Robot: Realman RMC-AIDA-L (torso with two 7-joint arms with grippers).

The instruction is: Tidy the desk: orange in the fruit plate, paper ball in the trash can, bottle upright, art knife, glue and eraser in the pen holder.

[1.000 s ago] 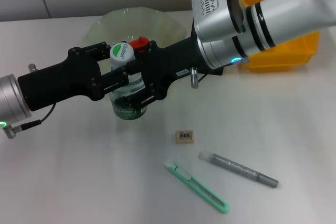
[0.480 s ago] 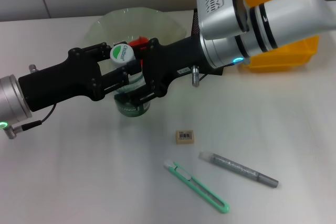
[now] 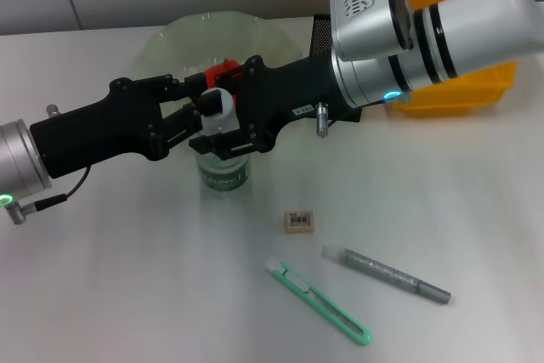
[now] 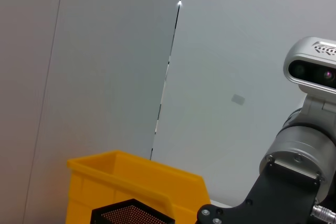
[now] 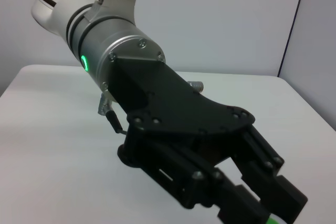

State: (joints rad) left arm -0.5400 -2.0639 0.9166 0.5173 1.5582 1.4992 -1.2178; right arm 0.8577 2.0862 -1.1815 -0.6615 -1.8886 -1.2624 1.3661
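The clear bottle [image 3: 223,169] with a green label and white cap stands about upright on the white desk [image 3: 127,278], in front of the fruit plate [image 3: 170,40]. My left gripper [image 3: 202,112] reaches in from the left and is closing on its neck by the cap. My right gripper [image 3: 228,116] comes from the upper right, closing on the bottle's upper body. A red-orange object [image 3: 223,69], apparently the orange, lies on the plate, half hidden behind the fingers. The eraser [image 3: 298,221], green art knife [image 3: 319,302] and grey glue stick [image 3: 387,275] lie on the desk. The paper ball is out of view.
A yellow bin [image 3: 459,82] stands at the back right, with the black mesh pen holder [image 4: 131,214] in front of it. In the right wrist view the left gripper [image 5: 252,195] points toward the camera. Both arms cross the desk's middle.
The bottle has swung from a tilt to about upright and shifted slightly right, with the right gripper moving along with it. The eraser, knife and glue have not moved.
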